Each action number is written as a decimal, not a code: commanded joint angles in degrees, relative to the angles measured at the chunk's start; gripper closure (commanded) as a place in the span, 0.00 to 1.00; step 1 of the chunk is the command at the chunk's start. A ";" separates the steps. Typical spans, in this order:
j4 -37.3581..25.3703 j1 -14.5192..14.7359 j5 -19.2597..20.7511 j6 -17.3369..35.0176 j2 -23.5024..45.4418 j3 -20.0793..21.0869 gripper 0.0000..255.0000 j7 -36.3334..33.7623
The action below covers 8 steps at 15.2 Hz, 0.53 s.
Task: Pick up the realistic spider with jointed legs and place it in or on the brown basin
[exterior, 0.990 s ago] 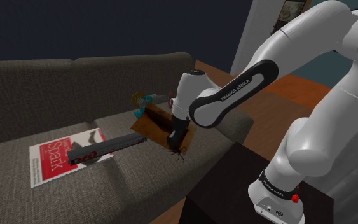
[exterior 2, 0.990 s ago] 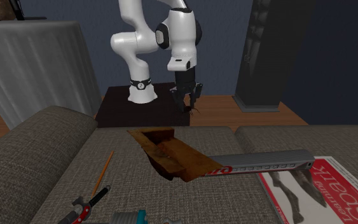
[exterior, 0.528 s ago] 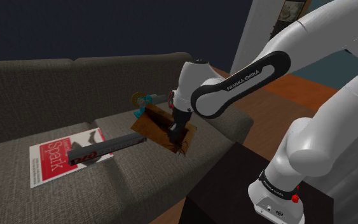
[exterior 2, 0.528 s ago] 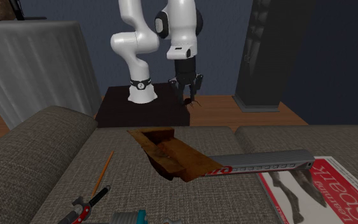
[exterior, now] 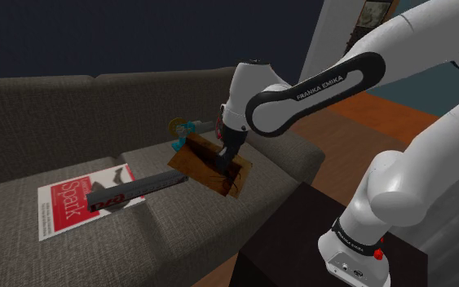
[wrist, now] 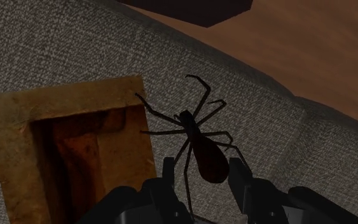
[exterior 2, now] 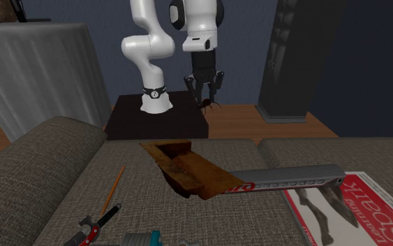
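Note:
My black gripper (wrist: 204, 177) is shut on the dark spider (wrist: 199, 143): its brown abdomen sits clasped between the two fingers (wrist: 169, 173) and its thin jointed legs splay out ahead. In the shoulder view the gripper (exterior: 223, 161) hangs over the near end of the brown basin (exterior: 188, 155), with the spider (exterior: 230, 178) dangling under it. From the second exterior view the gripper (exterior 2: 206, 96) and spider (exterior 2: 209, 105) are high in the air beyond the basin (exterior 2: 182, 170), which lies on the grey sofa seat. Seen from the wrist, the basin (wrist: 69, 146) is below and beside the spider.
A red and white magazine (exterior: 72, 200) lies on the sofa, with a long grey bar (exterior: 138, 189) across it reaching the basin. A teal object (exterior: 188, 126) sits behind the basin. A pencil (exterior 2: 113, 189) and red-handled pliers (exterior 2: 93, 227) lie nearby. The dark stand (exterior 2: 156, 115) adjoins the sofa.
The gripper has risen with the spider held in it, going higher above the sofa's edge and shifting over toward the basin's near end. Nothing else moved.

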<state>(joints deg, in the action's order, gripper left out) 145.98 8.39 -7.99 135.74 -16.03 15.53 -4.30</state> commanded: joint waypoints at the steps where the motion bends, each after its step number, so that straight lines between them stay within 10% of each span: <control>1: -2.58 -1.11 0.97 -0.44 2.30 -0.96 1.00 1.22; 8: -15.60 -4.94 4.42 -2.44 13.78 -4.48 1.00 5.88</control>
<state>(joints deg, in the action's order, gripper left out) 132.07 3.98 -3.92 133.72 -3.59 11.60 0.71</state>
